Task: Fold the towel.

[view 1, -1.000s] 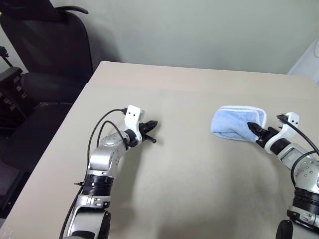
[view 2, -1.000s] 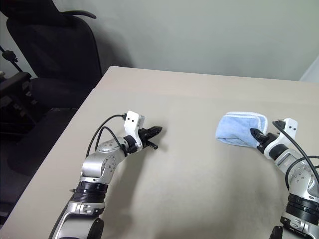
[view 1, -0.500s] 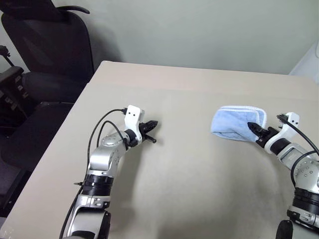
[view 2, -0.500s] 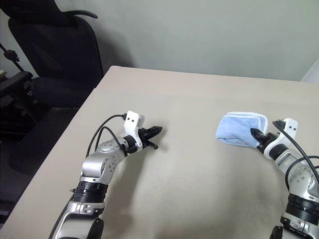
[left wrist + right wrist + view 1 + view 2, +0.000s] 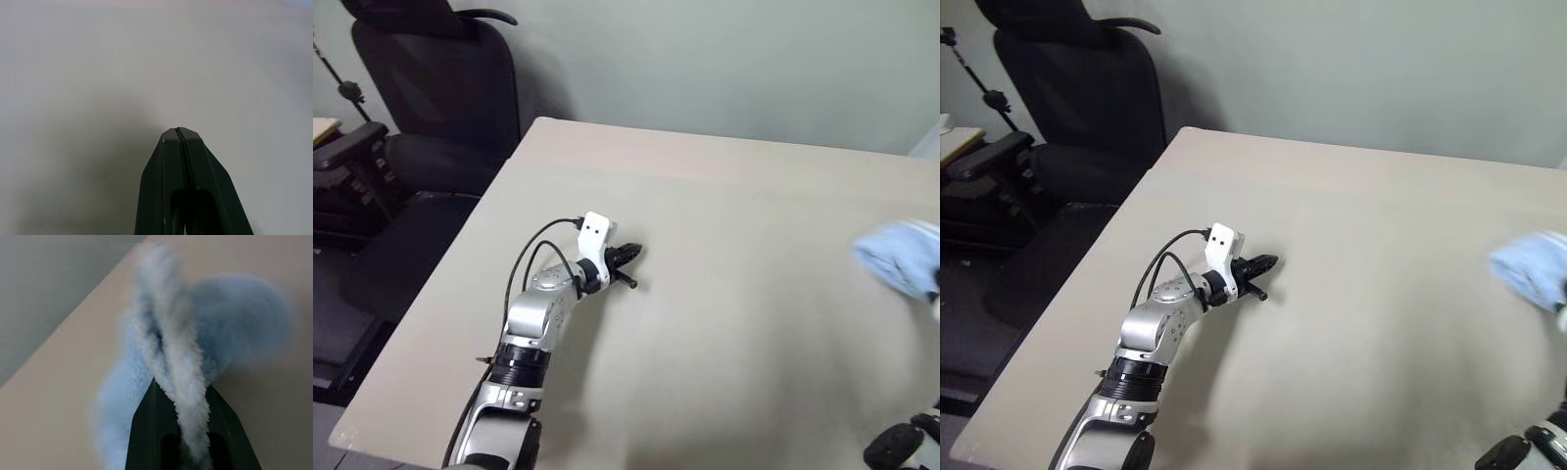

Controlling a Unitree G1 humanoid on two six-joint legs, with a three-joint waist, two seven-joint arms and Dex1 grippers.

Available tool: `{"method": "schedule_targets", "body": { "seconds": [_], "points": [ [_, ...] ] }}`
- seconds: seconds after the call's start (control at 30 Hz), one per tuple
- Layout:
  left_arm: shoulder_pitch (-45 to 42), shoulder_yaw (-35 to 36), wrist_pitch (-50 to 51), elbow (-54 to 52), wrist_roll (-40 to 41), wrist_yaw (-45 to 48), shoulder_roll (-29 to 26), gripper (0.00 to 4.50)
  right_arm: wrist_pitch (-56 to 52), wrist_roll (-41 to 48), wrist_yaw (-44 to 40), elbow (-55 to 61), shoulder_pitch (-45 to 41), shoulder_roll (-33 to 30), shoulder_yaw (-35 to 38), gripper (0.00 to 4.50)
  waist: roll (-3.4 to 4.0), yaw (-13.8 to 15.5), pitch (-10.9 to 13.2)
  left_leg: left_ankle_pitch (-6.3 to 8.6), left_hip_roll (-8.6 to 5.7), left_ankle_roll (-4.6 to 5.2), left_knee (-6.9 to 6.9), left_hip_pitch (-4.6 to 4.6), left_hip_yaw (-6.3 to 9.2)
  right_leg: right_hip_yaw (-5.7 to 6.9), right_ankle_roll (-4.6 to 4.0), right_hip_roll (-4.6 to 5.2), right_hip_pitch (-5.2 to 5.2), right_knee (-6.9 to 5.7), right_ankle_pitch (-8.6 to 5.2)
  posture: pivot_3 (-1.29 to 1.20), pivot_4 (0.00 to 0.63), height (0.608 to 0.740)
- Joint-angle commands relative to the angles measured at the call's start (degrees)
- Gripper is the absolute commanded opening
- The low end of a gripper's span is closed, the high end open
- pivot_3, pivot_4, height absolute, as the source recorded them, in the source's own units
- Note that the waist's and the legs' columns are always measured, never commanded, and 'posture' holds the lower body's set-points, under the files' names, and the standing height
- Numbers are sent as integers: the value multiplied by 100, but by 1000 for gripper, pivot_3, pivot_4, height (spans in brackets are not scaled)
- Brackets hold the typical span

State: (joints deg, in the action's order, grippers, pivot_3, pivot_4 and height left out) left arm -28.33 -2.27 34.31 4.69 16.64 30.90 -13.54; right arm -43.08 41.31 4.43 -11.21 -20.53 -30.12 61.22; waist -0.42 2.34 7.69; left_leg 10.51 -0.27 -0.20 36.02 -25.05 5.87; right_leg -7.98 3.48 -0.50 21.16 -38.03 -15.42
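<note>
Beige table (image 5: 734,323) bare under my clenched left gripper (image 5: 180,131); right gripper (image 5: 182,396) pinches the soft, floppy towel (image 5: 230,318) by its white edge, where I'd hold.

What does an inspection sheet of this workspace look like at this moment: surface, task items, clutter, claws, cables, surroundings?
Surface: beige table, flat and bare around the arms.
Task items: light-blue towel, bunched at the table's right side, its white stitched edging running between the claw's fingers.
Clutter: nothing seen.
Claws: left claw shut, empty, above bare tabletop; right claw shut on the towel.
Cables: black cable looping from the left wrist along the forearm.
Surroundings: black office chair beyond the table's left edge; plain grey wall behind.
</note>
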Motion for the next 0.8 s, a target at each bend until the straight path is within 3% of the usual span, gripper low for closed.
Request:
{"method": "schedule_targets", "body": {
  "seconds": [0.03, 0.37, 0.47, 0.8],
  "points": [
    [-97, -55, -30, -177, 38, 24, 53, 0, 48, 203, 154, 44, -42, -14, 23, 54, 4, -124, -2, -1, 5, -1, 0, 7, -7, -5, 1, -11, 0, 0, 0, 0, 150, 740],
    [-136, -78, -48, -124, 34, 29, 40, 0, 180, 362, 220, -120, -28, -12, -59, 54, 11, -211, -5, 0, 18, 1, -2, 9, -9, -13, 8, -13, -2, -1, -4, 0, 150, 740],
    [-132, -83, -48, -135, 36, 28, 38, 0, 189, 383, 218, -121, 17, -19, -79, 841, 11, -203, -5, -1, 18, 1, 0, 9, -8, -11, 7, -13, -4, -1, -4, 0, 150, 740],
    [-131, -97, -59, -119, 36, 15, 74, 0, 268, 464, 247, -124, 118, -104, -93, 4412, 11, -202, -5, -2, 18, 2, 0, 9, -8, -11, 7, -13, -4, -1, -4, 0, 150, 740]
  ]
}}
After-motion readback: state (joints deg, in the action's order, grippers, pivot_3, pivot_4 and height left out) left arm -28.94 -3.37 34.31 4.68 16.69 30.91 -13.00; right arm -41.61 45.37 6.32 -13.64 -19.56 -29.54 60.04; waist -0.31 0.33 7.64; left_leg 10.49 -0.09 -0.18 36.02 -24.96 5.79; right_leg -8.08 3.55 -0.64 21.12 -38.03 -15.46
